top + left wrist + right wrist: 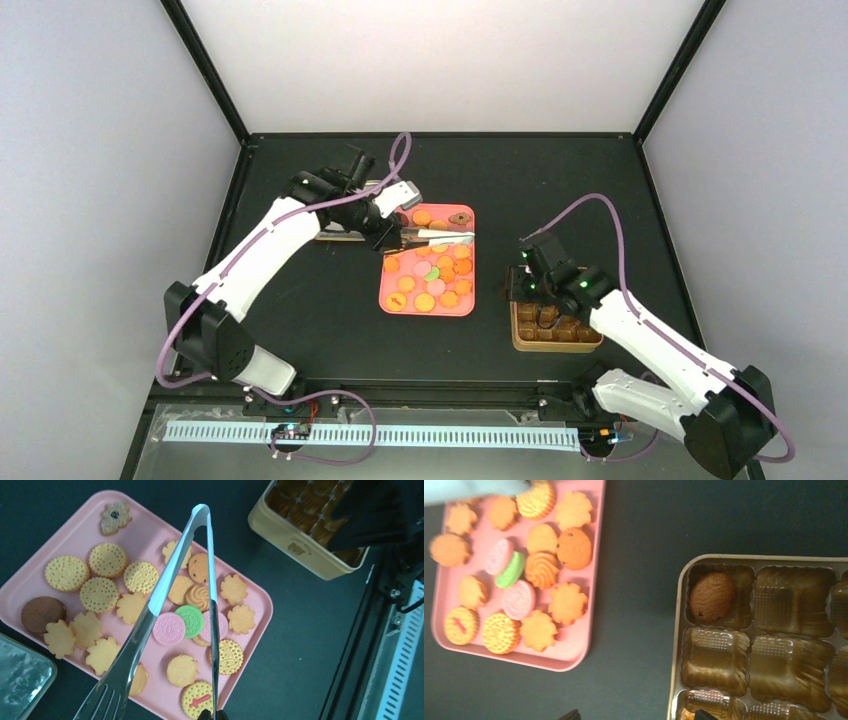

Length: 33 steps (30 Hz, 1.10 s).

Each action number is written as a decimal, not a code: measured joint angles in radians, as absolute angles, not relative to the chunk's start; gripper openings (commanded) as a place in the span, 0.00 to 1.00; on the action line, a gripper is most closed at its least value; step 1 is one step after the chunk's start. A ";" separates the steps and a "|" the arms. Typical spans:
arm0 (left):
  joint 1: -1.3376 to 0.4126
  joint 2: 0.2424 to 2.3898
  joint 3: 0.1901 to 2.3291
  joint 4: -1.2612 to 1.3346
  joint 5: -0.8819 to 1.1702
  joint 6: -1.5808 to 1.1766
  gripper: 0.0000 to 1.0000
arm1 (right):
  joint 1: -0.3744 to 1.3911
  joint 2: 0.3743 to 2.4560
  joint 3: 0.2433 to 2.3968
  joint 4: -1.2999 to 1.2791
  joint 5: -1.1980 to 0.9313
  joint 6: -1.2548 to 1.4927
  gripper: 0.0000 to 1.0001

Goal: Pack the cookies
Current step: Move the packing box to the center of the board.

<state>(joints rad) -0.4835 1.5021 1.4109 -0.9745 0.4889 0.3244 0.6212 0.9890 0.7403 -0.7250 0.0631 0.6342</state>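
From above, the left claw (392, 232) grasps the near end of metal tongs (440, 237), which reach out ahead of it over the cookies (425, 300) on a pink tray (470, 305). The right claw (527, 288) hangs over a gold tin (560, 345).

In the left wrist view, the tongs' two arms run forward from the claw and meet at a pale far end. Pink and green cookies lie beneath them. The cookies look light, stiff and brittle, so a gentle pinch across one cookie's edges seems wisest.

In the right wrist view, the fingertips stand wide apart, released and empty. One brown cookie sits in a tin cup just ahead, and the tray lies beyond to the left.
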 measured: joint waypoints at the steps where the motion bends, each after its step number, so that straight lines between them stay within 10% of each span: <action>1: -0.480 1.490 1.419 -0.983 0.500 0.325 0.02 | 0.621 1.003 0.732 -0.715 0.066 0.635 0.54; 9: -0.428 1.441 1.443 -1.069 0.535 0.345 0.01 | 0.621 1.135 0.693 -0.659 0.089 0.617 0.42; 17: -0.407 1.393 1.491 -1.153 0.559 0.388 0.02 | 0.622 1.247 0.696 -0.586 0.109 0.604 0.07; 33: -0.352 1.344 1.548 -1.250 0.583 0.437 0.02 | 0.621 1.559 0.970 -0.523 0.158 0.553 0.04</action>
<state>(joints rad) -0.3523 1.3437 1.5482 -1.2499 0.5831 0.4370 0.6212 1.5593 0.9699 -0.5232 0.1581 0.5529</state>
